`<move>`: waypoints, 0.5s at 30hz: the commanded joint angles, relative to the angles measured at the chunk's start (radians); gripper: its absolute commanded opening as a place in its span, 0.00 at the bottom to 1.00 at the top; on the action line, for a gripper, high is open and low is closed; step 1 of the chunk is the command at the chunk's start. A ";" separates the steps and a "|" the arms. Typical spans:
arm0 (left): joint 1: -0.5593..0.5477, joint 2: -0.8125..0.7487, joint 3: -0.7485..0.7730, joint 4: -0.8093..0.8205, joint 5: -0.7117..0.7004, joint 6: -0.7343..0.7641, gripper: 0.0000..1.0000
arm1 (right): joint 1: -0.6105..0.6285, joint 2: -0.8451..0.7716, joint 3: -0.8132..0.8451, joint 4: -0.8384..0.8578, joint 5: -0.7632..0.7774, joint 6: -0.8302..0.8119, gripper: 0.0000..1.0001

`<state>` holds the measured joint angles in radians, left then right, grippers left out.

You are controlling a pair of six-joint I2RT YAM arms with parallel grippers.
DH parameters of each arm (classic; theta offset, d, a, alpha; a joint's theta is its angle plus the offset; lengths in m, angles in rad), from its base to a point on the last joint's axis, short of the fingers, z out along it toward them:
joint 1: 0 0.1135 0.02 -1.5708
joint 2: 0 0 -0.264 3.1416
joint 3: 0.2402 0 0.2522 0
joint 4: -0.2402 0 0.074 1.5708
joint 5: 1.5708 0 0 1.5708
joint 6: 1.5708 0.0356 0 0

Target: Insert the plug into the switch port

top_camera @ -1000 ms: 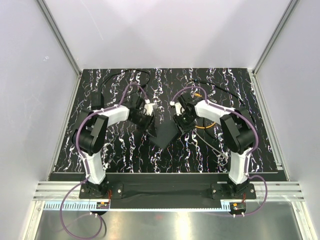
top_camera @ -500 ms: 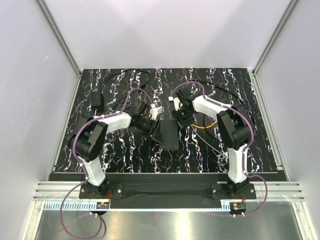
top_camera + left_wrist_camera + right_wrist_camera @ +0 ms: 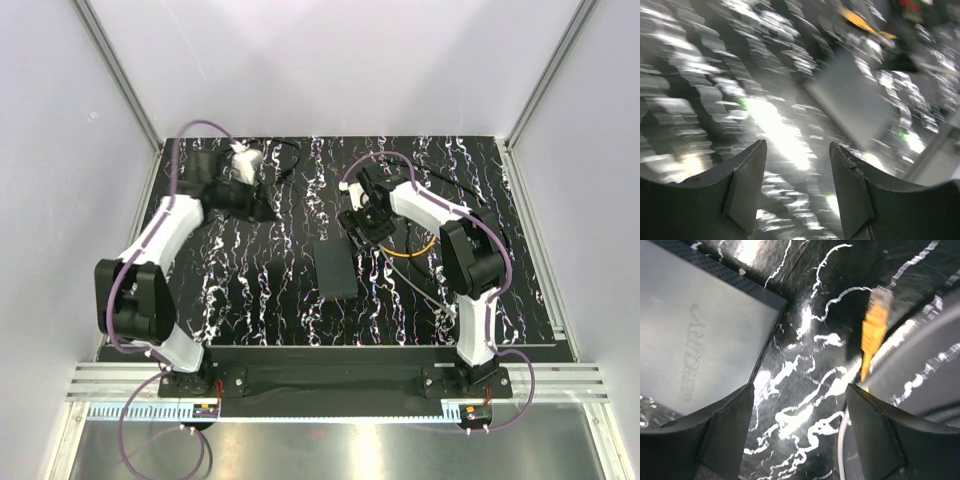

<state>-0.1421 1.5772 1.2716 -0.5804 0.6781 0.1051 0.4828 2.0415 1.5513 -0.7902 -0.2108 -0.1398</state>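
Black marbled table [image 3: 250, 300], flat switch box [image 3: 335, 268] lying mid-table, left gripper [image 3: 797, 146] and right gripper [image 3: 800, 389] both spread and empty, and the little orange plug [image 3: 875, 320] just beside the box looks light, rigid and slick, so I'd pinch it by its flat sides.

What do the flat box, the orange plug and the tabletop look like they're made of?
Flat box: likely plastic, matte dark grey, with embossed lettering and a perforated edge strip.
Orange plug: seemingly moulded plastic, slightly shiny.
Tabletop: glossy black with white marble-like veins and bright glare; probably printed laminate or vinyl.
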 commanded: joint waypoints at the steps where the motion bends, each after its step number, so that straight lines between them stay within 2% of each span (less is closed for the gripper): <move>1: 0.103 0.035 0.095 -0.076 -0.124 0.160 0.58 | -0.006 -0.115 0.058 -0.038 -0.036 -0.009 0.83; 6: 0.127 0.159 0.185 0.004 -0.248 0.151 0.56 | -0.007 -0.133 0.075 -0.056 -0.052 0.026 0.81; 11: 0.127 0.395 0.399 0.019 -0.379 0.088 0.43 | -0.007 -0.141 0.102 -0.079 -0.087 0.052 0.79; 15: 0.127 0.520 0.514 -0.007 -0.426 0.079 0.40 | -0.007 -0.155 0.115 -0.098 -0.104 0.052 0.80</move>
<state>-0.0151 2.0541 1.6825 -0.5926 0.3458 0.1970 0.4767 1.9469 1.6180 -0.8547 -0.2771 -0.1028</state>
